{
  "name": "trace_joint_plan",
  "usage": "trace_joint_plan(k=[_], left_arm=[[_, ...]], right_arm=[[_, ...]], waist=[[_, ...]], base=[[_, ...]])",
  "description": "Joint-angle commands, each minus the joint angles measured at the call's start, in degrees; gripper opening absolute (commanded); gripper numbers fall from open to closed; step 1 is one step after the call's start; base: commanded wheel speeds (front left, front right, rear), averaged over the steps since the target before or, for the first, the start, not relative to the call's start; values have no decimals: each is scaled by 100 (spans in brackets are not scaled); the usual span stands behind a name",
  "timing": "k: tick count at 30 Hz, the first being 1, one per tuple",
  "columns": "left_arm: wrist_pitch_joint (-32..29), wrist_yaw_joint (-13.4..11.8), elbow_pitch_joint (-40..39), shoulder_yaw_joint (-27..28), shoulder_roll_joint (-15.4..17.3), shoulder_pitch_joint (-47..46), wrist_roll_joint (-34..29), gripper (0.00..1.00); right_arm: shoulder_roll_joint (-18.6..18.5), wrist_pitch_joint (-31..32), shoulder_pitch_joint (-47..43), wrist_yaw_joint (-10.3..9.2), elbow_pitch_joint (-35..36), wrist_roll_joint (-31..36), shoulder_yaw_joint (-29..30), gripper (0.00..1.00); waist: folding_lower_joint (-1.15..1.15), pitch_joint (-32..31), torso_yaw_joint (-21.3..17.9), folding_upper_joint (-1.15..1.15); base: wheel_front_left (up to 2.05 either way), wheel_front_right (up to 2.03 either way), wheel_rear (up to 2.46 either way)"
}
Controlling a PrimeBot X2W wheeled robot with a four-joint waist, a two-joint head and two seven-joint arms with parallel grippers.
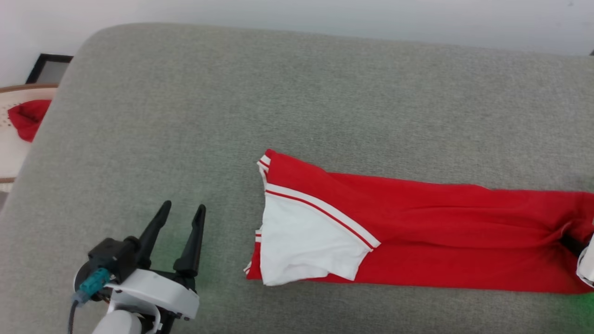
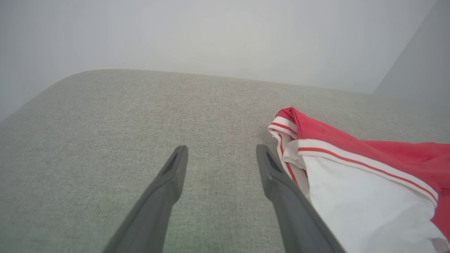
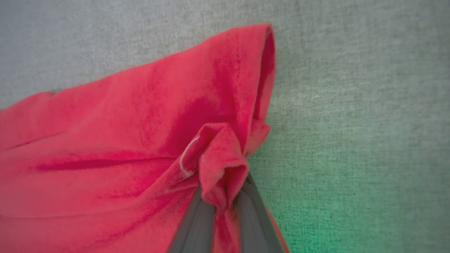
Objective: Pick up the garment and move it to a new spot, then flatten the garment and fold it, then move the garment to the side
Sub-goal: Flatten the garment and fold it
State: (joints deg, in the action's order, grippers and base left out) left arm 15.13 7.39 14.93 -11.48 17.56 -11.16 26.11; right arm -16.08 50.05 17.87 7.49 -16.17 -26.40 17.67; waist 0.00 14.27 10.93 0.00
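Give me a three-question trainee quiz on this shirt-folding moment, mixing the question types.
1. True or false: the left gripper is shut on the garment.
2. Multiple choice: what does the right gripper pinch? A. the white sleeve; B. a bunched red fold at the garment's end; C. nothing.
3. Fill in: the garment lies on a ___ fabric cushion.
Key: 1. False: it stands open over bare cushion. 2. B. 3. Grey.
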Motion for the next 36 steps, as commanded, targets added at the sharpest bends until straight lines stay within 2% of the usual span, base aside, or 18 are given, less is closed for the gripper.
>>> trace_joint_plan(k=[1,7,18,22,29,36], left_arm=[[-6,12,-24,47,14,-4,19,100],[-6,11,-112,286,82,110,21,100],[-6,11,-321,508,199,204,28,100],[-6,11,-359,549,222,254,17,100],[-6,11,-298,522,136,349,-12,100],[-6,11,-173,495,-30,517,-40,100]], right_arm=[[116,-98,-10,-1,-53,17,-41,0],[-3,-554,58,-5,160,-75,447,0],[-896,-1257,-214,-4,105,173,1851,0],[-998,-1349,-271,-3,81,248,2180,0],[-842,-1374,-424,-3,215,187,1861,0],[-411,-1112,-918,-2,1376,42,623,0]], waist=[[0,43,-87,0],[0,146,-348,0],[0,293,-669,0],[0,283,-707,0],[0,127,-737,0],[0,-222,-737,0]], base=[[0,0,0],[0,0,0],[0,0,0],[0,0,0],[0,0,0],[0,0,0]])
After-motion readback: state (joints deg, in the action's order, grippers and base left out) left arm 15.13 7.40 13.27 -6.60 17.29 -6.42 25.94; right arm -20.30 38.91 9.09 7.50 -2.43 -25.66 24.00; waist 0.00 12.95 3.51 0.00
